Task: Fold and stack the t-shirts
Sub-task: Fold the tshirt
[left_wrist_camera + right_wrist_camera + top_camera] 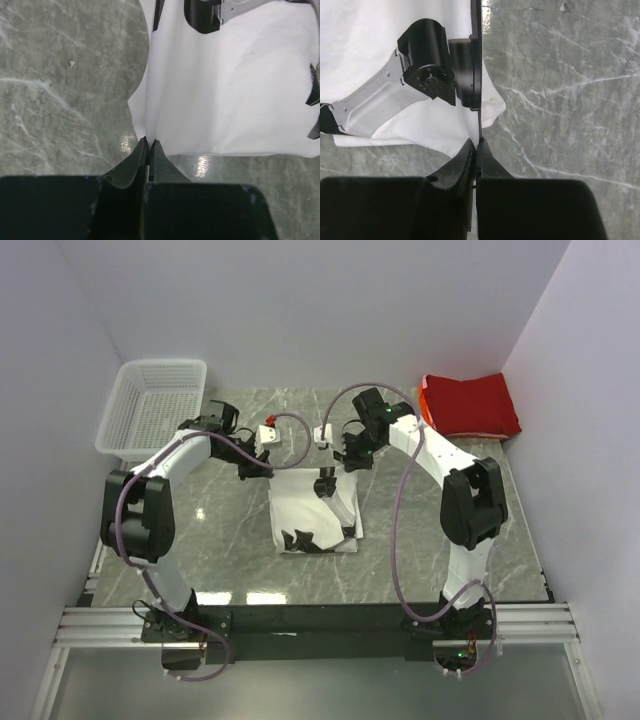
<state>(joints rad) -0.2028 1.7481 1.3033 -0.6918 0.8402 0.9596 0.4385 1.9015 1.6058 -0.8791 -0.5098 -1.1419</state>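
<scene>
The white t-shirt point(310, 515) lies partly folded in the middle of the table, with its far edge lifted. My left gripper point(272, 466) is shut on the shirt's far left edge. In the left wrist view the closed fingertips point(149, 141) pinch white cloth point(225, 90). My right gripper point(348, 469) is shut on the far right part of the same edge. In the right wrist view point(479, 141) it pinches white cloth point(380, 30). The red t-shirt point(470, 405) lies folded at the back right corner, away from both grippers.
A white mesh basket point(150, 405) stands at the back left, beside the left arm. White walls close in the table on the left, back and right. The grey marble table point(220, 540) shows on both sides of the white shirt.
</scene>
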